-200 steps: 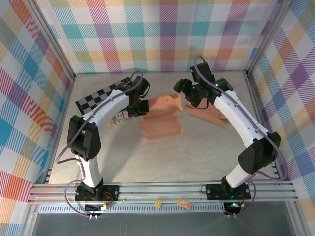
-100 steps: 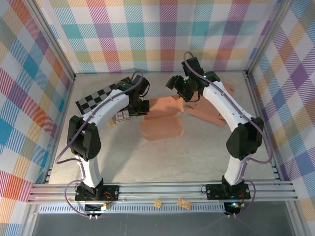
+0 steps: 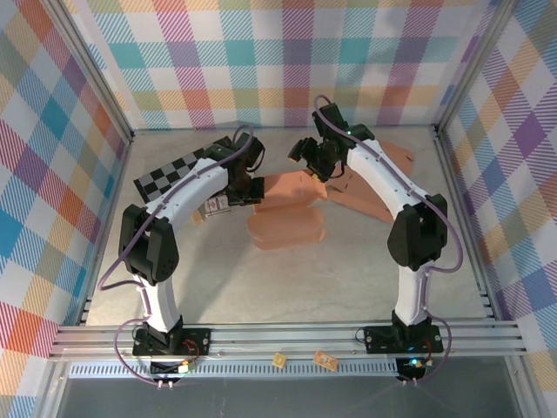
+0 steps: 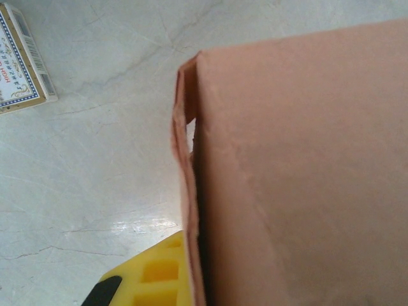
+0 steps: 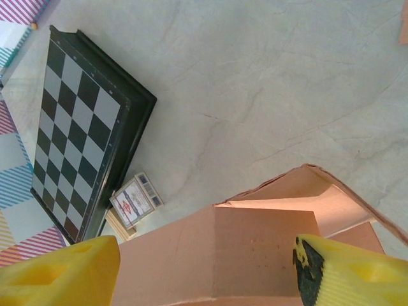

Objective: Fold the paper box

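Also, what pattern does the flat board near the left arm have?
Black and white checker squares on the board, with a dark frame; clearest in the right wrist view.

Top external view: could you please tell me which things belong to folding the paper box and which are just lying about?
For the job: paper box; left gripper, shut on its wall; right gripper, open above it.
Lying about: chessboard; card pack; flat cardboard sheets, possibly spare.
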